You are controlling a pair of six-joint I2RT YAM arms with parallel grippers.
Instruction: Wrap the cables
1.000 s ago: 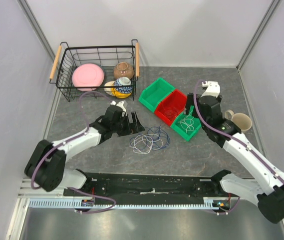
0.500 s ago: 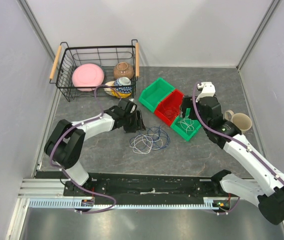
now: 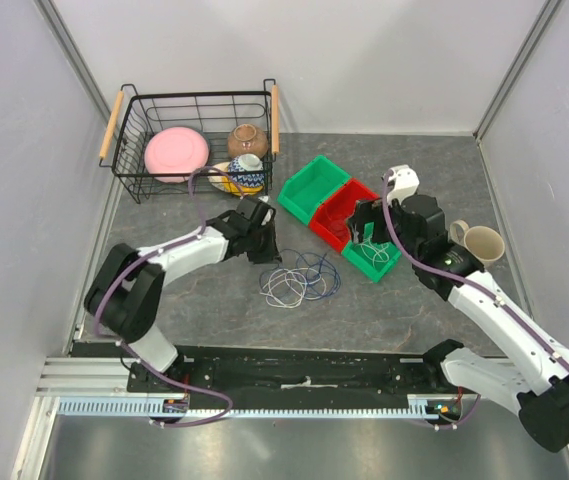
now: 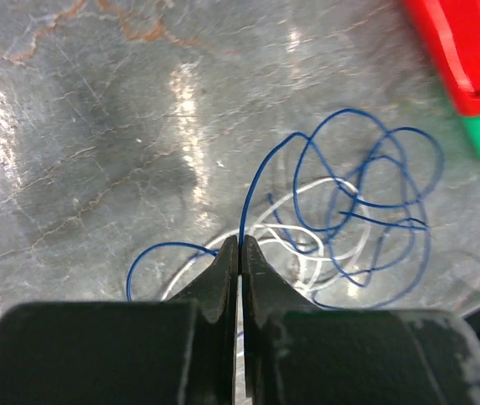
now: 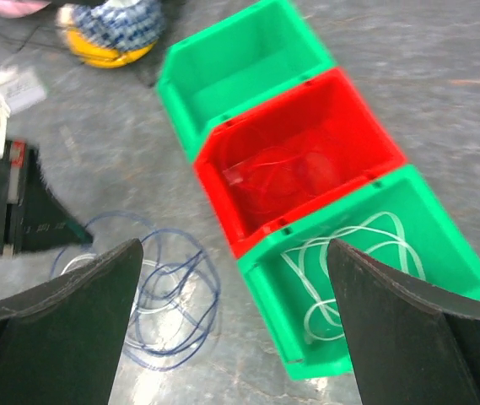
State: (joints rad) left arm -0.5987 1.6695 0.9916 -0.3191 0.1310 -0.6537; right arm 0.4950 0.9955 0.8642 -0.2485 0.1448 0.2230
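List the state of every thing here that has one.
left gripper: shut on the blue cable
right gripper: open
blue cable: loose loops, not wrapped
loose white cable: unwrapped, overlapping the blue cable
far green bin: empty
red bin: holds a red cable
near green bin: holds a coiled white cable
mug: upright
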